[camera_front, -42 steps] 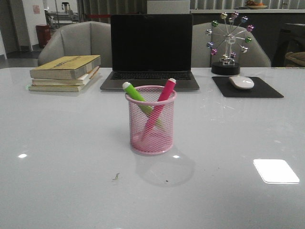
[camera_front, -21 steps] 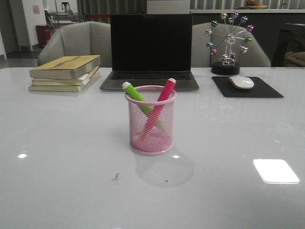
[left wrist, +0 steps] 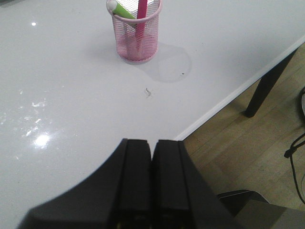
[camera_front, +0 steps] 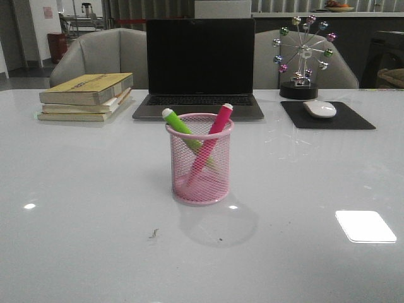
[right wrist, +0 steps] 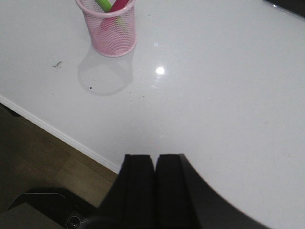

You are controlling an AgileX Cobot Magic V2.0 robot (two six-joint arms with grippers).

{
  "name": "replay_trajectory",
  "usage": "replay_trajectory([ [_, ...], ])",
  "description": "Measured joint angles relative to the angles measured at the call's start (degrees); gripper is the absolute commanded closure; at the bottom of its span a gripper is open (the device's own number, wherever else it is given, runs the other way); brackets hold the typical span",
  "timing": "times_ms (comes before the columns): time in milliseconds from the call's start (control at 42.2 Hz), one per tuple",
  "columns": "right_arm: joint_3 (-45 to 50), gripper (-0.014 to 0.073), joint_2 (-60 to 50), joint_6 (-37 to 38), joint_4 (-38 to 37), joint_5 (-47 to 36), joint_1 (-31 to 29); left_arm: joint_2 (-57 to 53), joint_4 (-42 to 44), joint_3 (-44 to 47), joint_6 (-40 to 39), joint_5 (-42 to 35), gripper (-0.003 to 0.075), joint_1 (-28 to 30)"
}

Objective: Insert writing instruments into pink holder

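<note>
Two marker pens stand crossed inside the pink holder (camera_front: 199, 159), the lime green pen (camera_front: 178, 124) leaning with its pale tip toward the robot's left and the hot pink pen (camera_front: 216, 123) leaning the other way, both tips rising just above the rolled rim. The holder sits upright on the white table (camera_front: 82, 189), in front of a shut-off laptop (camera_front: 200, 63).

From the left wrist camera, the left gripper (left wrist: 151, 148) has its jaws pressed together with only a thin seam between them and nothing held. The holder (left wrist: 136, 34) lies well ahead of those jaws, out across the tabletop, and nearly in line with them; the green pen (left wrist: 120, 8) and pink pen (left wrist: 141, 12) show inside it. The jaws hang near the table's near edge, with the wooden floor visible beside them.

From the right wrist camera, the right gripper (right wrist: 154, 160) is likewise closed flat, finger against finger, and empty. The holder (right wrist: 109, 28) is well ahead of these jaws and off to one side of their line, its green pen (right wrist: 103, 5) and pink pen (right wrist: 119, 5) partly cut by the frame edge. Neither gripper touches the holder or the pens.
</note>
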Motion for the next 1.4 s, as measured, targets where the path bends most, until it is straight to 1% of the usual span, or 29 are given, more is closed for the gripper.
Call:
replay_trajectory([
  [332, 0.0, 0.0527, 0.0, 0.0, 0.0, 0.1, 0.0, -0.5, 0.1, 0.1, 0.0, 0.0, 0.0629, 0.0],
  [403, 0.0, 0.0527, 0.0, 0.0, 0.0, 0.1, 0.0, -1.9, 1.4, 1.0, 0.0, -0.6, 0.0629, 1.1],
  [522, 0.0, 0.0527, 0.0, 0.0, 0.1, 0.1, 0.0, -5.5, 3.5, 4.6, 0.0, -6.1, 0.0629, 8.3],
  [759, 0.0, 0.0527, 0.0, 0.0, 0.1, 0.2, 0.0, -17.8, 4.2, 21.0, 0.0, -27.3, 0.0629, 27.9],
  [830, 0.0, 0.0527, 0.0, 0.0, 0.1, 0.2, 0.0, -21.5, 3.4, 25.9, 0.0, -32.5, 0.0629, 33.0],
  [901, 0.0, 0.0527, 0.0, 0.0, 0.1, 0.2, 0.0, -24.8, 2.5, 30.1, 0.0, -36.2, 0.0629, 36.9],
  [972, 0.0, 0.0527, 0.0, 0.0, 0.1, 0.2, 0.0, -27.7, 2.1, 33.6, 0.0, -38.6, 0.0629, 39.6],
  [1067, 0.0, 0.0527, 0.0, 0.0, 0.1, 0.2, 0.0, -29.8, 1.8, 36.9, 0.0, -41.6, 0.0629, 40.5],
  [1233, 0.0, 0.0527, 0.0, 0.0, 0.1, 0.5, 0.0, -29.8, 1.8, 37.1, 0.0, -44.2, 0.0629, 40.6],
  [1399, 0.0, 0.0527, 0.0, 0.0, 0.1, 0.5, 0.0, -29.8, 1.8, 37.1, 0.0, -45.0, 0.0629, 40.6],
])
